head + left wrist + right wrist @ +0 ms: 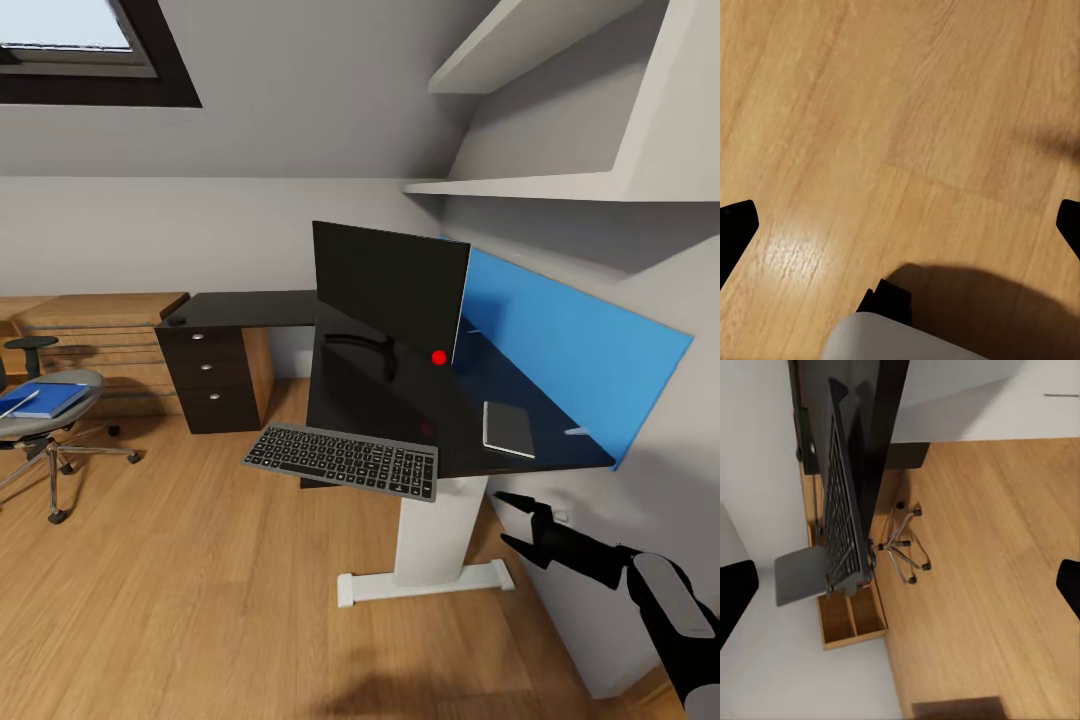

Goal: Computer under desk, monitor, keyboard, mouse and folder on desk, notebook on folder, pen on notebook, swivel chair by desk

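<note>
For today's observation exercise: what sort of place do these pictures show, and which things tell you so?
Probably a home study corner in an attic room: a sloped ceiling with a skylight, a black desk carrying a monitor and keyboard, and a swivel chair on wooden flooring.

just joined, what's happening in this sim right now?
Nothing is being held. The right claw hangs open beside the desk, below its top. The monitor stands on the desk; the keyboard sits at the front edge, overhanging it. The notebook lies on the desk. The folder is on the swivel chair across the room. The left claw is open over bare wooden floor.
</note>
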Robot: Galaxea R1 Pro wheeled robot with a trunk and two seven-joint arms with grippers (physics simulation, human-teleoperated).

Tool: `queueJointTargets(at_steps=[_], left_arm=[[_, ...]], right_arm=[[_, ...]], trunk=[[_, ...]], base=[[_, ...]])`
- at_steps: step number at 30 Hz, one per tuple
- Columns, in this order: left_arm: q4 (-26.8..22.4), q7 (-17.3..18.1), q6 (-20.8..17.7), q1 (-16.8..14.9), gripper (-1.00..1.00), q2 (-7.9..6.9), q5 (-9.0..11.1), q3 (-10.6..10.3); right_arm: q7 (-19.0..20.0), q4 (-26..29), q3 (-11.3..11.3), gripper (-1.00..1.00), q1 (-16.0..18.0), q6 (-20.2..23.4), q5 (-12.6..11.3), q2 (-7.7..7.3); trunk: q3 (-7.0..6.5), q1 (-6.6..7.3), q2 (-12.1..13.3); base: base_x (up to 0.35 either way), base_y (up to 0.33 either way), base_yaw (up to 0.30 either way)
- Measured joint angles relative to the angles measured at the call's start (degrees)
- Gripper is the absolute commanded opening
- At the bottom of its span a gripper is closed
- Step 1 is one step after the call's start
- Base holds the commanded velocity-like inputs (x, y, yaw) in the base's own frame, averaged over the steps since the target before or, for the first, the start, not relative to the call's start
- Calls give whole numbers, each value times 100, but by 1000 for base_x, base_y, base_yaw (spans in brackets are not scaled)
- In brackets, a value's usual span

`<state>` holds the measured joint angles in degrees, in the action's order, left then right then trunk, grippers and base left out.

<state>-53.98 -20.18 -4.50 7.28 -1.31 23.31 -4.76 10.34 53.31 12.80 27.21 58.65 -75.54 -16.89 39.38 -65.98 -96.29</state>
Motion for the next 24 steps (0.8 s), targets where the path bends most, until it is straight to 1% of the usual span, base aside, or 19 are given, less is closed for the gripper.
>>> queueJointTargets(at_steps=[3,4,5,12,19,24], left_arm=[[0,-4,4,0,100,4,-1,0],[0,-3,26,0,100,5,-2,1],[-1,-9,238,0,100,6,1,-8],[-3,-17,394,0,100,7,-3,-6],[-5,-6,416,1,100,7,-3,-12],[-5,-3,418,1,100,7,-3,-13]], right_arm=[[0,-10,0,100,-4,-1,-17,-7],[2,-5,1,100,-9,-2,-23,-39],[10,17,-8,100,-15,-7,3,-96],[17,37,-38,100,-17,-10,196,-84],[20,39,-66,100,-18,-12,254,-57],[21,39,-167,100,-17,-20,260,-54]], trunk=[[0,0,0],[0,0,0],[0,0,0],[0,0,0],[0,2,0],[0,2,0]], base=[[0,0,0],[0,0,0],[0,0,0],[10,9,0],[174,163,0],[212,215,0]])
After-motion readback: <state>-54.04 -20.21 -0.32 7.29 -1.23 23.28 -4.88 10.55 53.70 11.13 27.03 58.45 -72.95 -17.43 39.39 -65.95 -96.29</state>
